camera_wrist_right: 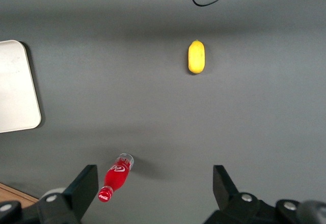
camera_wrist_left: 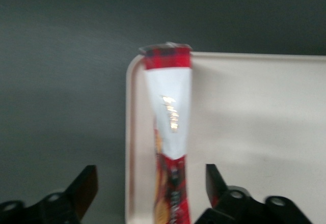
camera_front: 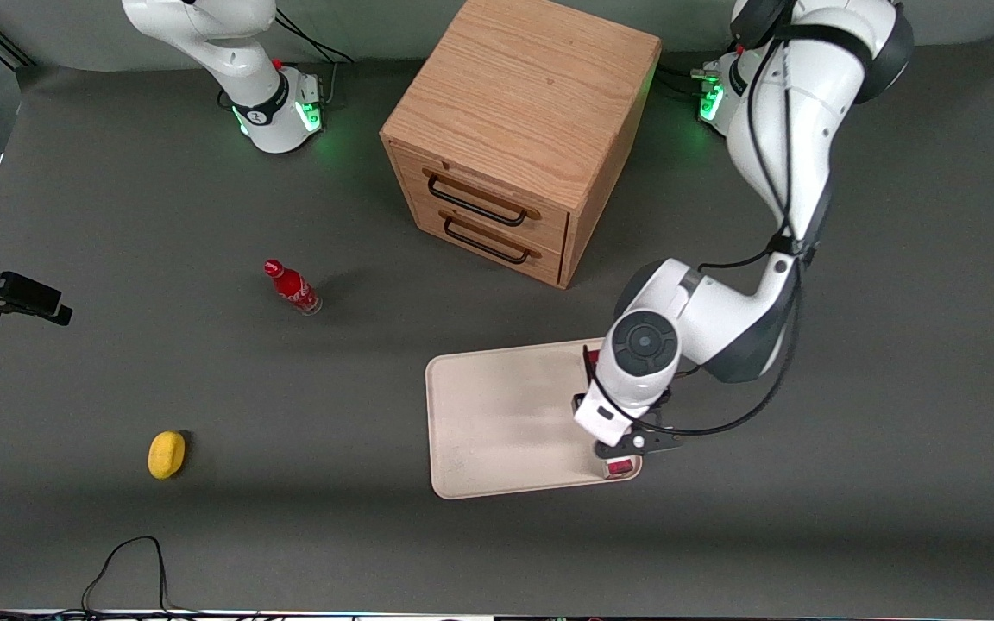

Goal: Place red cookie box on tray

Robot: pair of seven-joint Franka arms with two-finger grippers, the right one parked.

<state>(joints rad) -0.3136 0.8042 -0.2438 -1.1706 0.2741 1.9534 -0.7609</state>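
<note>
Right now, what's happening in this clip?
The left arm is placing the red cookie box on the tray. The box lies on the tray along the edge toward the working arm's end. The gripper hovers right over it, fingers open on either side and apart from the box. A red bottle, a yellow object and a wooden cabinet sit elsewhere.

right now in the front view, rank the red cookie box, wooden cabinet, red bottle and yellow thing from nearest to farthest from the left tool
1. Red cookie box, on the tray, under the open tool.
2. Wooden cabinet, farther from the camera.
3. Red bottle, toward the parked arm's end.
4. Yellow thing, farthest that way.
</note>
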